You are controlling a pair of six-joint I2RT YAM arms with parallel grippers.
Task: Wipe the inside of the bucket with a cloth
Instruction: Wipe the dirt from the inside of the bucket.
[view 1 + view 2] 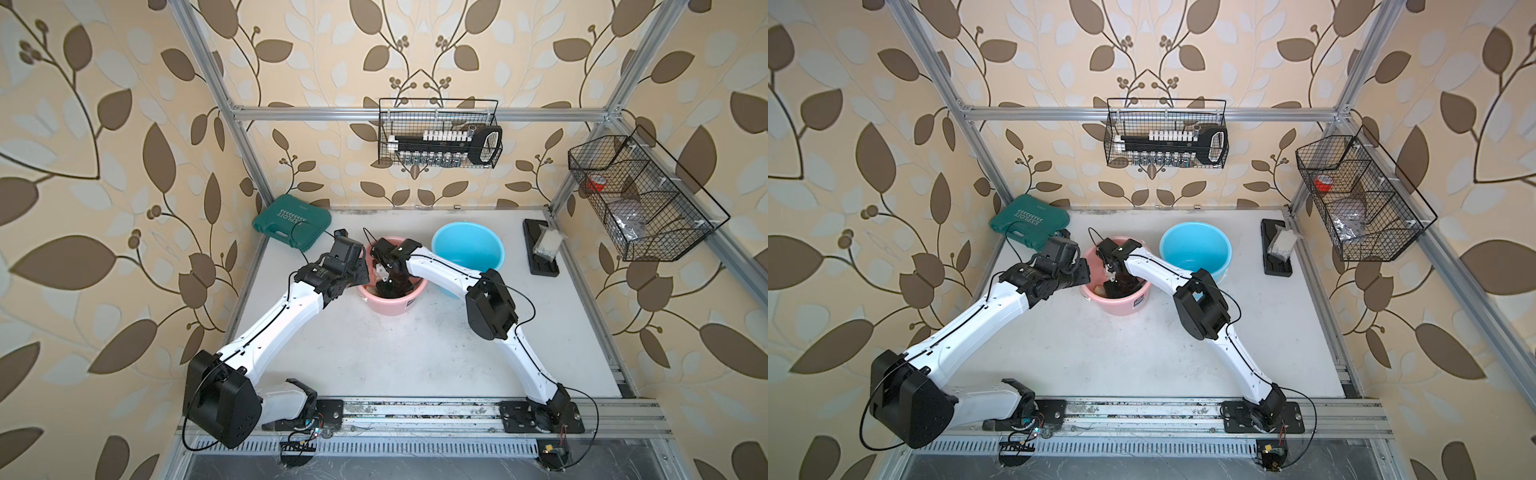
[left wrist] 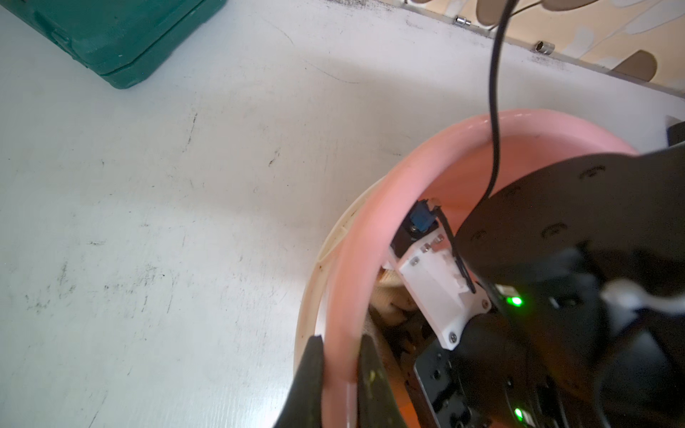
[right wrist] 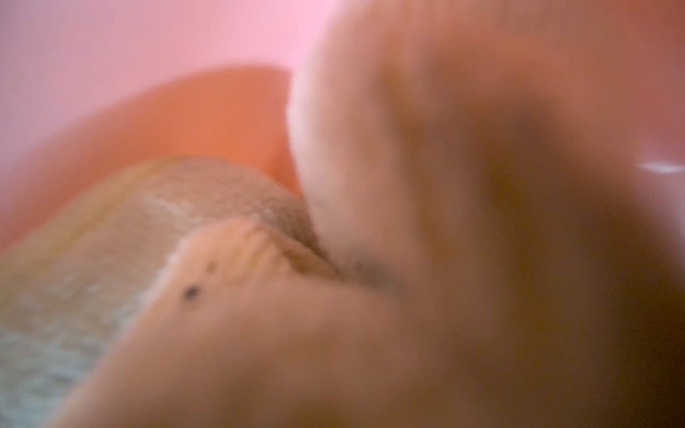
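Left gripper point(image 2: 339, 365) is clamped on the rim of the pink bucket point(image 1: 390, 309). In its wrist view one dark finger point(image 2: 315, 374) sits outside the wall and its partner sits inside, with the pink lip squeezed between them. That grip is on the bucket's left side, as both top views show.

The right gripper point(image 1: 390, 287) reaches in from the right and plunges deep into the same bucket. Its jaws are closed on the cloth point(image 3: 111, 281), though the fingers themselves are hidden from where I stand. Its wrist view is blurred and almost filled by pale-yellow towelling, bunched up close to the lens with a dark speck on one fold, and the pink wall shows behind it. The left wrist view catches a strip of the same cloth point(image 2: 389, 296) low down inside the bucket, under the right arm's wrist.

The pink bucket stands on the white table point(image 1: 395, 357), toward the far middle. A blue bucket point(image 1: 465, 245) sits just beside it on the right, slightly farther back. A green case point(image 1: 291, 220) lies at the far left corner.
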